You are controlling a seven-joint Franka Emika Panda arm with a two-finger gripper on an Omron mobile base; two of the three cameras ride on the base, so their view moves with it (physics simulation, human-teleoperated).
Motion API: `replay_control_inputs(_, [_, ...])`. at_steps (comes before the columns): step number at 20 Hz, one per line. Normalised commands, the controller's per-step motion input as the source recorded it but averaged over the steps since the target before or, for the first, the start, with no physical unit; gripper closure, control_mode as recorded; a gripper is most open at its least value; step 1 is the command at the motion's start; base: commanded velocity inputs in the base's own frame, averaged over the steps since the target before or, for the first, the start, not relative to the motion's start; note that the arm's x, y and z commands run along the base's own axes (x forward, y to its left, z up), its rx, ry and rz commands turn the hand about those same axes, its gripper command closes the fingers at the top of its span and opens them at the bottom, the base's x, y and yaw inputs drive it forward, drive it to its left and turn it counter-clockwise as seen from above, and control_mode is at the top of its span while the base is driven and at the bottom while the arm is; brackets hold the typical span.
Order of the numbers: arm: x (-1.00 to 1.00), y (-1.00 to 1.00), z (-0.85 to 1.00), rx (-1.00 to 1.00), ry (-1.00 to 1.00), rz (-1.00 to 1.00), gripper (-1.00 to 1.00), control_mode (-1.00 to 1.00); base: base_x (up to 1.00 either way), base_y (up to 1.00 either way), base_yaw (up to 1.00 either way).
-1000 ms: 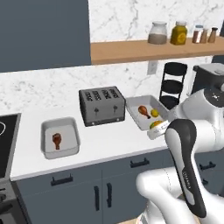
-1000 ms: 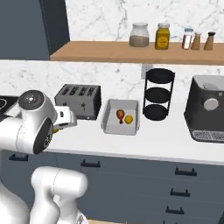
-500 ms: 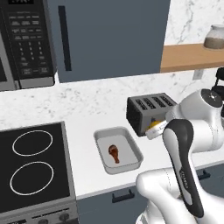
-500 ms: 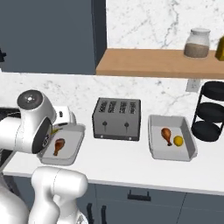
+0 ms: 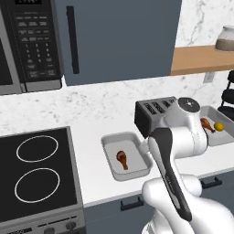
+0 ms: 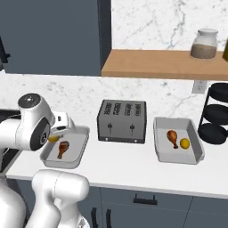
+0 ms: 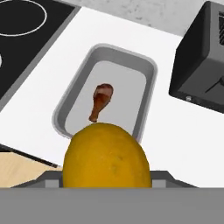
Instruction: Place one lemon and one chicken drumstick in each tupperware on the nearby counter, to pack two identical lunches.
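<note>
tool (image 6: 57, 135) grips lemon (image 7: 106, 155) above left tupperware (image 7: 74, 92).

- Left tupperware (image 6: 79, 153): light grey tray on the white counter (image 6: 129, 164), holding one drumstick (image 6: 62, 149) lying flat.
- Right tupperware (image 6: 196, 151): holds a drumstick (image 6: 172, 137) and a lemon (image 6: 185, 143) side by side.
- Second lemon (image 7: 107, 157): yellow-orange, held above the left tray.

The robot arm (image 5: 176, 155) is glossy white, made of thick rounded segments. A long black strip runs along one segment, at about 5 o'clock in the left base view. One joint ends in a round grey cap (image 6: 30, 100) with a dark ring around it.
</note>
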Motion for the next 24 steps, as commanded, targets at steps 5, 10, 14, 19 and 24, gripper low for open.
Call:
replay_control_inputs(5, [0.42, 0.00, -0.74, 0.00, 0.06, -0.03, 1.00, -1.00, 0.00, 0.00, 0.00])
replay_control_inputs(10, [0.37, 0.01, -0.60, 0.04, 0.05, -0.06, 1.00, -1.00, 0.00, 0.00, 0.00])
replay_control_inputs(14, [0.69, 0.06, -0.39, 0.00, 0.15, -0.01, 1.00, -1.00, 0.00, 0.00, 0.00])
replay_control_inputs(19, [0.85, 0.04, -0.29, 0.00, 0.14, 0.00, 1.00, -1.00, 0.00, 0.00, 0.00])
replay_control_inputs(24, [0.73, 0.21, -0.47, 0.00, 0.13, 0.00, 1.00, -1.00, 0.00, 0.00, 0.00])
